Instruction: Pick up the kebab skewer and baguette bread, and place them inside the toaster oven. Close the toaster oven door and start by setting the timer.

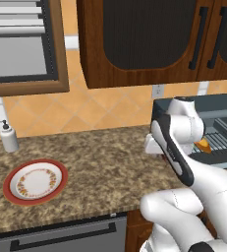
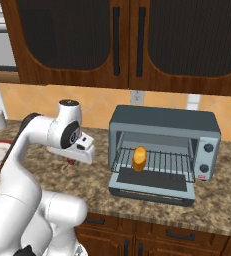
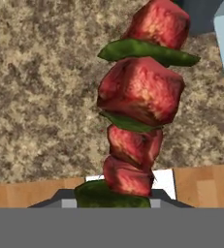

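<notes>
Gripper (image 2: pixel 73 161) clamps the kebab skewer (image 3: pixel 137 101) above the counter (image 2: pixel 94 177), left of the toaster oven (image 2: pixel 164 120), whose door (image 2: pixel 154 187) hangs open with the baguette bread (image 2: pixel 139 158) on the rack; swinging in carelessly could knock the bread or catch the door
</notes>
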